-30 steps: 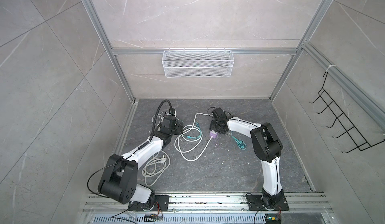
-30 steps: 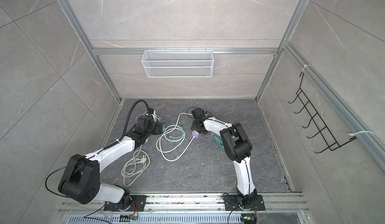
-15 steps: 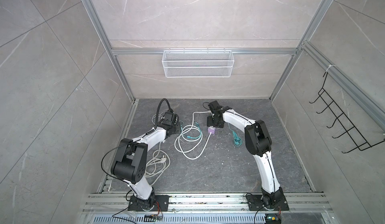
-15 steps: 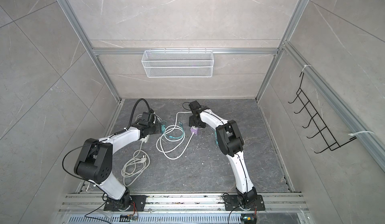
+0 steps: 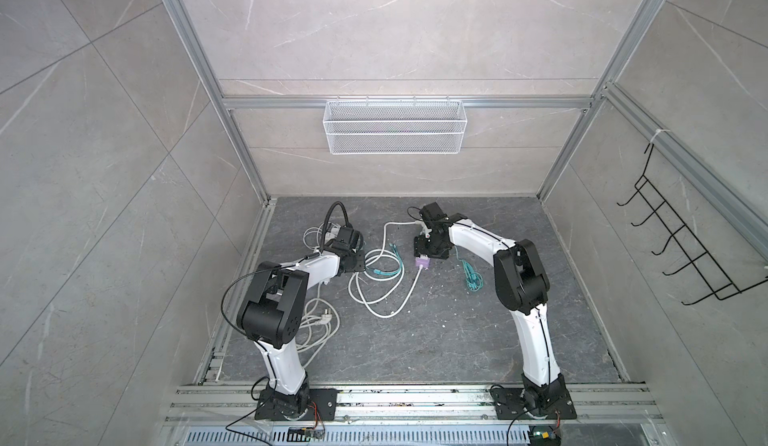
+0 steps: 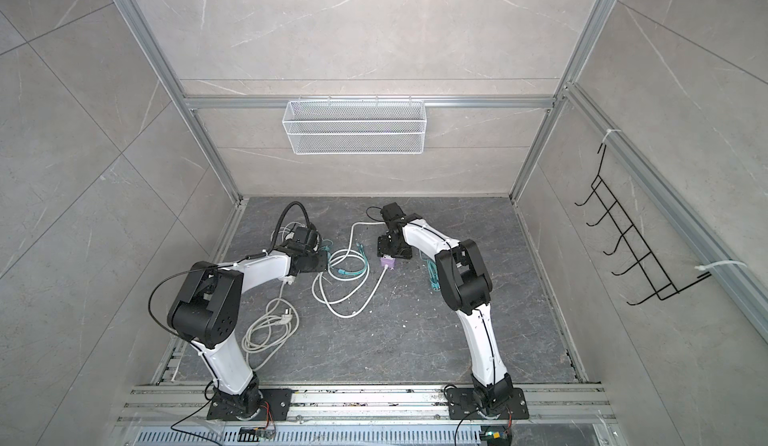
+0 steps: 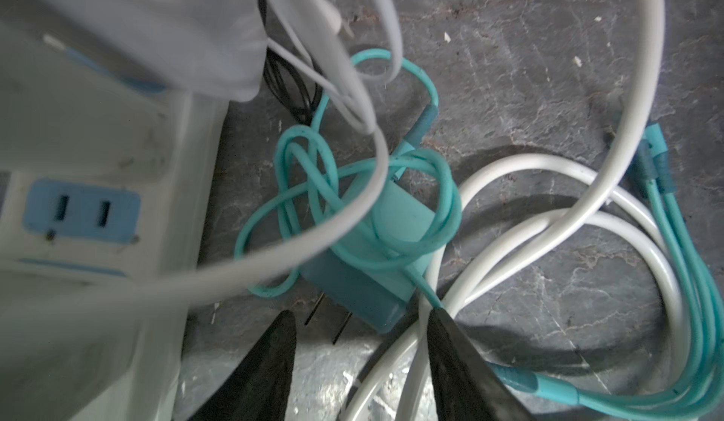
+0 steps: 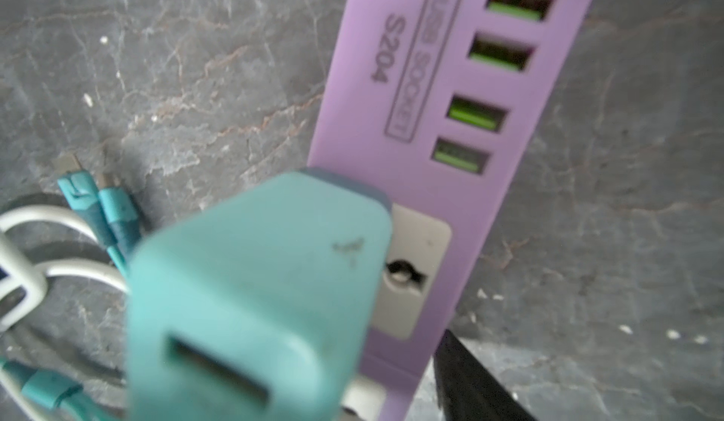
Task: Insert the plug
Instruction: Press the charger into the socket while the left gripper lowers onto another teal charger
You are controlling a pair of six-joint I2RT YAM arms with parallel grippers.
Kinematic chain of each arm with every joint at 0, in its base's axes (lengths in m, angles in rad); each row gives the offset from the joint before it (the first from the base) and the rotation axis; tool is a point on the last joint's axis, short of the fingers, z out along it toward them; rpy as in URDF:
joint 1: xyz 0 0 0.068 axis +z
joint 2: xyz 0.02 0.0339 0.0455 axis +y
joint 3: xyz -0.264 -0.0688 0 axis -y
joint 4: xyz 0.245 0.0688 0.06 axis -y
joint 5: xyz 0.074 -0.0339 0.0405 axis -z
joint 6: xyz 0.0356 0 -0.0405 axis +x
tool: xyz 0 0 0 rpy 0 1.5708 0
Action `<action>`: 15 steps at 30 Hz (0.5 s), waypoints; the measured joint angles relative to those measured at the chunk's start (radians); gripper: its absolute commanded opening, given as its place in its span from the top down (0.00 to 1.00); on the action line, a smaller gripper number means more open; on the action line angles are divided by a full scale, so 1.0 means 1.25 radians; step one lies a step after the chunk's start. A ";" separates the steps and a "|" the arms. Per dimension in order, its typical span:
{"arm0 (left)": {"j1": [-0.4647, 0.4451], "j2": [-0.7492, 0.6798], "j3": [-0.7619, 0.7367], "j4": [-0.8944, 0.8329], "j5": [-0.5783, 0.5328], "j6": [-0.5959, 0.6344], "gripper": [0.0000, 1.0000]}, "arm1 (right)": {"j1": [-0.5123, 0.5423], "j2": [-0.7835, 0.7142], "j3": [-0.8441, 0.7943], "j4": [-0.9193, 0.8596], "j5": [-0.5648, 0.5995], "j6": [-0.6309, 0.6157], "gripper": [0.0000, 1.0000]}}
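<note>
A teal plug stands in the socket of the purple power strip, which lies mid-floor in both top views. My right gripper hovers right over it. One black finger shows, clear of the plug; the other is hidden behind the plug. Another teal charger, wrapped in teal cable with its two prongs bare, lies on the floor beside a white power strip. My left gripper is open just before its prongs, with a white cable running between the fingers.
Loops of white cable and teal cable lie between the arms. More teal cable lies right of the purple strip, and a grey cord with a round plug lies by the left arm. A wire basket hangs on the back wall.
The left arm's elbow has folded back and up, and its jaws have narrowed. The right arm's elbow has risen too, and its jaws have widened a little over the purple strip.
</note>
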 measured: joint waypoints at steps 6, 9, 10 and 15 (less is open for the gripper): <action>0.000 0.015 0.006 0.019 -0.004 0.015 0.43 | -0.001 -0.035 -0.049 -0.006 -0.040 -0.021 0.27; 0.000 0.029 0.010 0.024 -0.005 0.019 0.47 | -0.001 -0.056 -0.074 -0.009 -0.057 -0.033 0.26; 0.000 0.033 0.010 0.030 -0.004 0.020 0.47 | -0.001 -0.065 -0.082 -0.012 -0.062 -0.036 0.26; 0.000 0.043 0.016 0.042 0.004 0.026 0.49 | -0.001 -0.101 -0.103 -0.032 -0.073 -0.056 0.26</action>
